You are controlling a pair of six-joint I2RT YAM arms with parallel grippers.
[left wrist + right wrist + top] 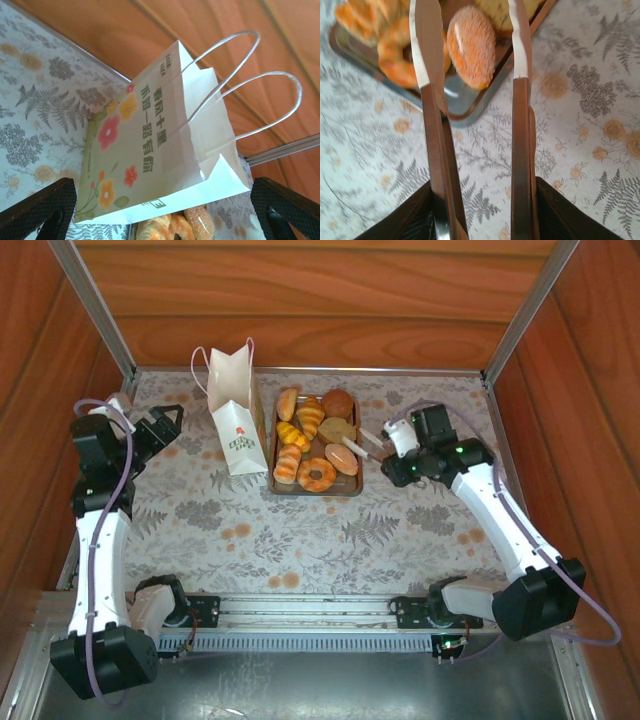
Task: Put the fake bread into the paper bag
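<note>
The white paper bag [236,426] stands upright at the back left, mouth open, with a flower print facing my left gripper [160,430]. That gripper is open, a short way left of the bag. In the left wrist view the paper bag [165,145] lies ahead of the left gripper [162,217], whose fingers are spread wide. Several pieces of fake bread [312,430] lie on the brown tray [315,493]. My right gripper [393,447] is shut on the metal tongs [352,447]. Their spread tips straddle an oval sesame bun [470,47].
Wooden walls enclose the patterned table [300,540] at the back and both sides. The tray [465,107] sits right beside the bag. A ring doughnut [317,474] lies at the tray's near edge. Open tabletop stretches in front of the tray.
</note>
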